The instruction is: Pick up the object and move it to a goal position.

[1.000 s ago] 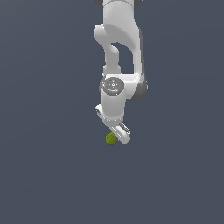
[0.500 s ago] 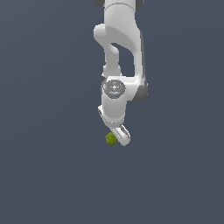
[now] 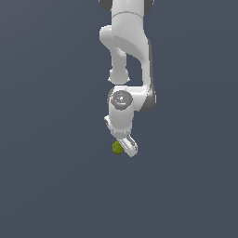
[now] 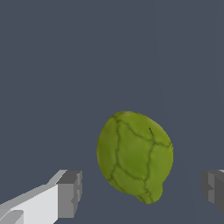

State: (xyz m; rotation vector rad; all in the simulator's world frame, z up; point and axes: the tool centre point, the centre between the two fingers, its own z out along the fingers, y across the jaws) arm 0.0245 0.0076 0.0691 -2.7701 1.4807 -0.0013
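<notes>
The object point(image 4: 134, 156) is a yellow-green bumpy lump with dark crack lines, filling the middle of the wrist view. It lies between my two grey fingertips point(image 4: 70, 193), with a clear gap on each side, so my gripper point(image 4: 142, 192) is open around it without touching. In the exterior view the white arm hangs down from above. Its gripper point(image 3: 125, 148) sits low, and the object point(image 3: 117, 148) peeks out as a small green spot on the exterior view's left of the fingers.
Plain dark grey-blue ground point(image 3: 56, 186) surrounds the arm on all sides, with no other object, container or edge in view.
The gripper has sunk slightly lower onto the object over the last second. The object itself has stayed in place.
</notes>
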